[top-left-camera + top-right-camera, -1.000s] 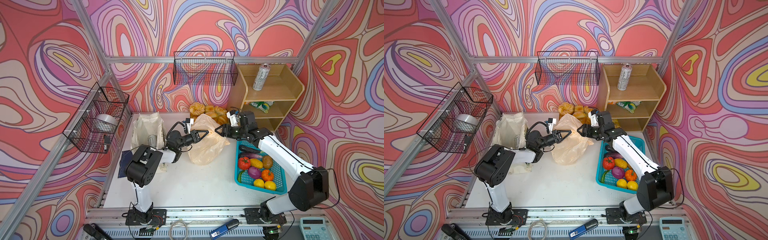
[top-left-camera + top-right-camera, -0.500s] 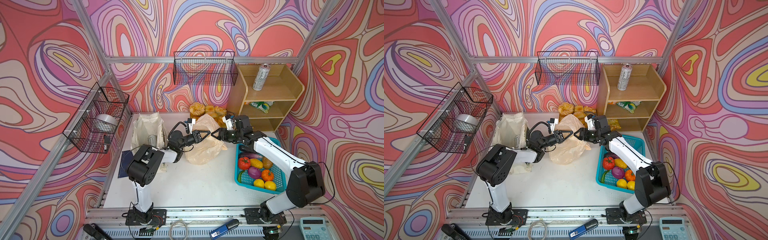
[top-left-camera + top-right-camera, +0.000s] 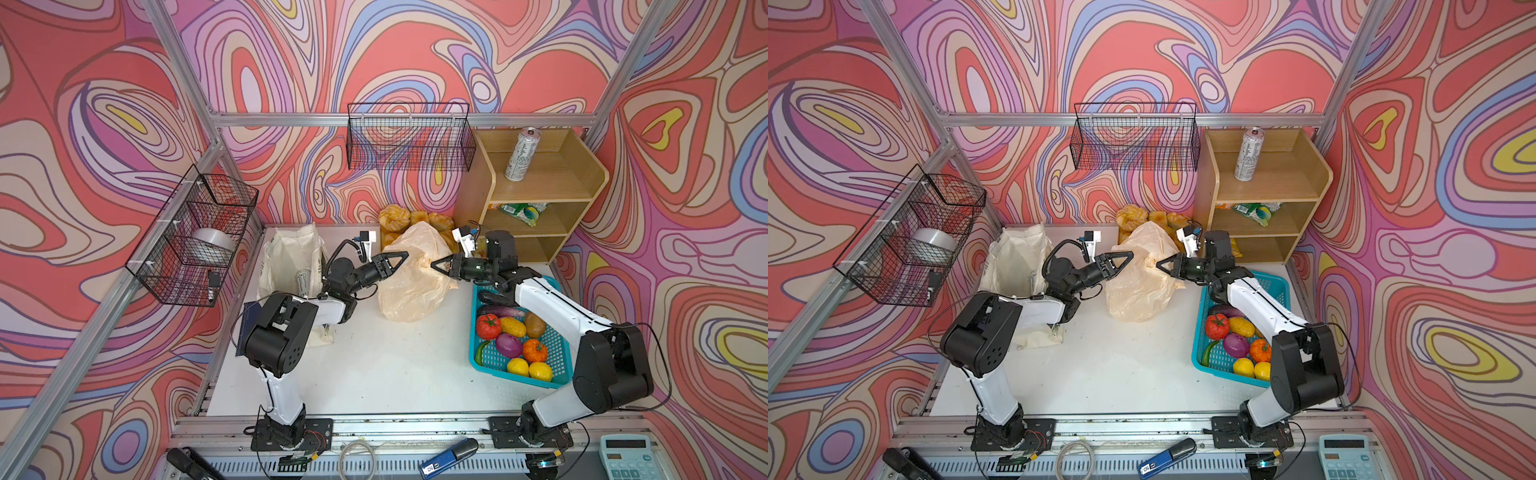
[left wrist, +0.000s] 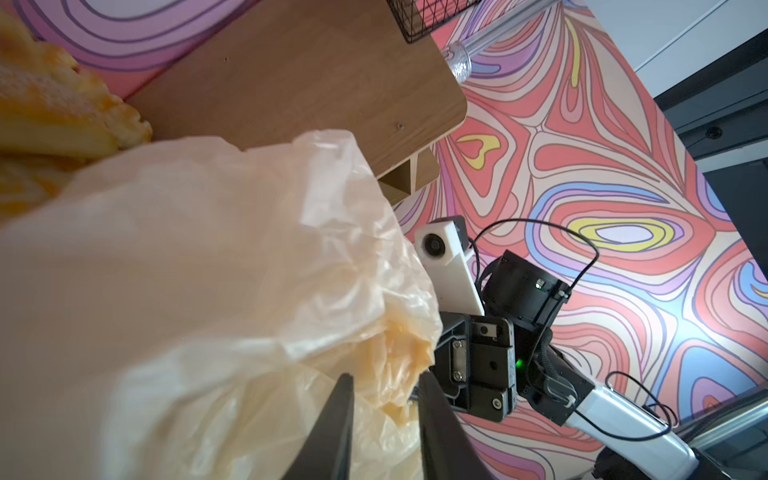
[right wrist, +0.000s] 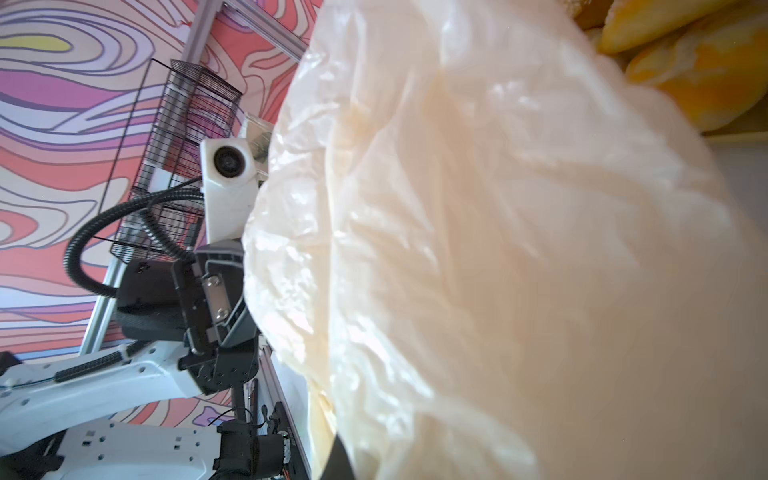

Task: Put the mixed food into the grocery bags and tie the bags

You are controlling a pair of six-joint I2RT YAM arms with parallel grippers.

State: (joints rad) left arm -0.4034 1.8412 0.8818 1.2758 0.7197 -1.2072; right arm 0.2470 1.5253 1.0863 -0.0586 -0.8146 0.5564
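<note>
Bag: we find the plastic bag (image 3: 411, 286) on the table (image 3: 374, 365), between both pincers, just in front of the rolls (image 3: 392, 216).
Axis: its long axis runs up and down; the crumpled top points up.
Left pincer (image 3: 402, 256): fingers slightly parted at the bag's left edge.
Right pincer (image 3: 435, 265): closed, pinching the bag's right edge.
Change: a second ago we saw the right pincer open and at the bag's right edge, the left one closed.

Small white label (image 3: 1145, 468) on the blue tool (image 3: 1168, 456) up front, looks like 50. Drink can (image 3: 521, 154) on the shelf: lettering too small to read.
</note>
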